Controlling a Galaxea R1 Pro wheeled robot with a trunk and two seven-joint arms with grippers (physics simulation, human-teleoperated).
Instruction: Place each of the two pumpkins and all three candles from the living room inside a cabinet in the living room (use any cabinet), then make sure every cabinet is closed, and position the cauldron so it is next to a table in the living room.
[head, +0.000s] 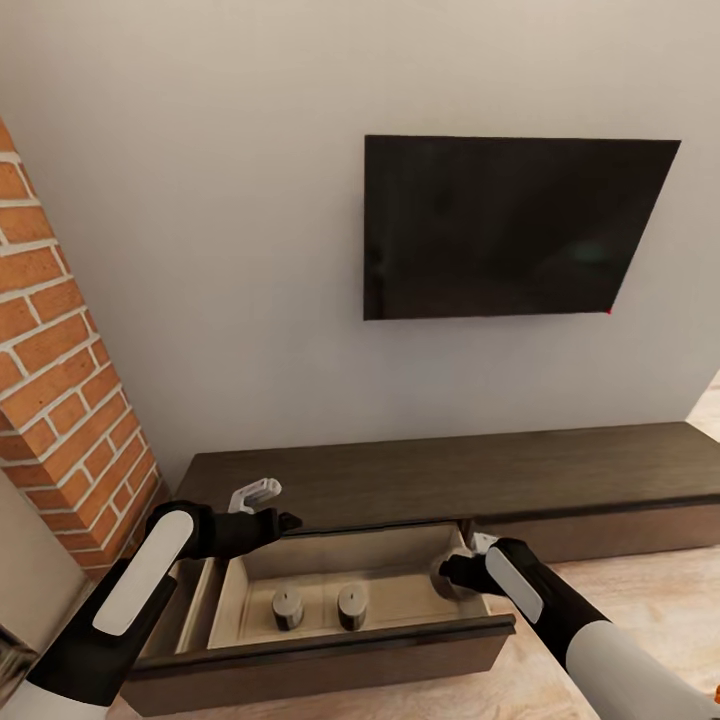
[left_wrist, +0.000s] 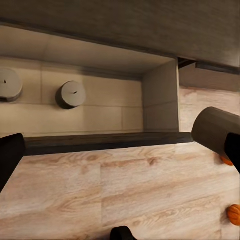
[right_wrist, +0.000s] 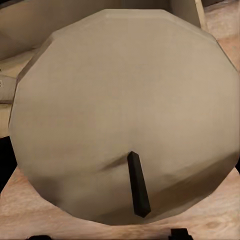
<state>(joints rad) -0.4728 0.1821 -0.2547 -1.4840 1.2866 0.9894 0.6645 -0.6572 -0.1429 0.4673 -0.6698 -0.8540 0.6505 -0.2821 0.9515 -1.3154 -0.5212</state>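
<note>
Filling the right wrist view, a stubby grey-beige wax candle (right_wrist: 125, 115) sits clamped in the right gripper (head: 455, 572) over the open dark-brown wooden cabinet's (head: 330, 655) drawer, looking light, rigid, best held across its sides.

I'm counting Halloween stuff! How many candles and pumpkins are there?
candles: 3, two in the drawer at and, one in the right hand
pumpkins: 2, on the floor at and
total: 5

Two black arms with long white oval panels, white upper segments — left tool (head: 262, 505) with black fingers
</note>
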